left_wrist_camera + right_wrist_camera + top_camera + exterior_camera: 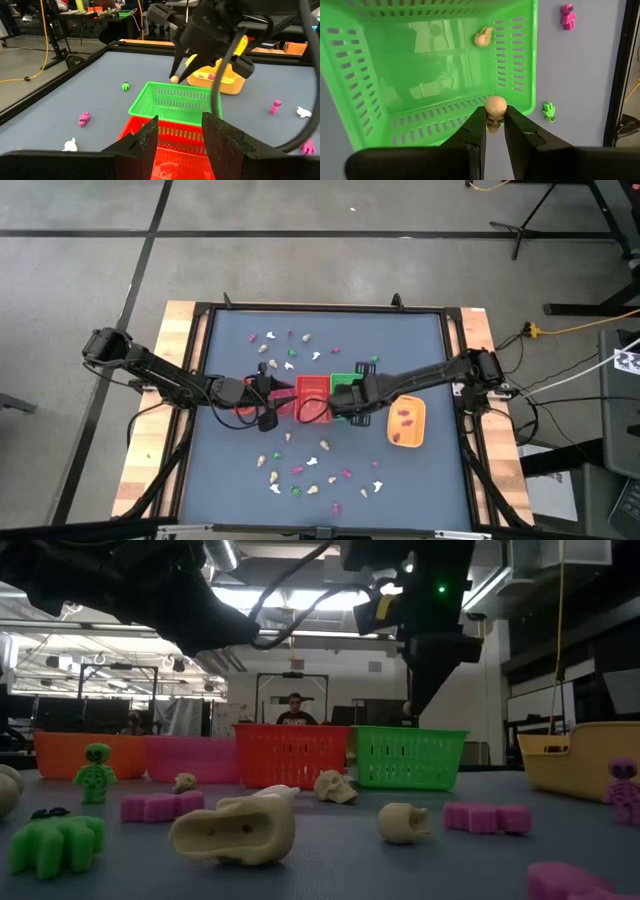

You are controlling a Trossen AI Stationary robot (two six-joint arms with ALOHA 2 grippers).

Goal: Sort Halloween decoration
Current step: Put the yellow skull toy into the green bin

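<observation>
- while the right gripper (494, 131) hangs over the near rim of the green basket (380, 125), its two dark fingers are clamped on a small cream skull (495, 111), which sits pinched between the fingertips and sticks out just past them.
- seen from the left wrist, the same skull (174, 78) shows as a pale bead at the tip of the right gripper, above the far edge of the green basket (172, 102).
- inside the green basket another cream trinket (482, 37) lies against the mesh wall.
- outside that basket, on the grey-blue table (230, 470), lie a pink figure (567, 15) and a small green figure (548, 110), both apart from the jaws.
- the left gripper (180, 137) hovers over the pink basket just beside the red one; its fingers stand apart with nothing between them.
- from above, more tiny trinkets are scattered in two patches, one group (290, 350) beyond the baskets and one group (315, 475) on the near side.
- a yellow-orange tray (407, 423) to the right holds a few pink pieces (403, 417).
- at table height a large cream skull (235, 828), a green figure (95, 772) and pink pieces (160, 806) lie in front of the row of baskets.
</observation>
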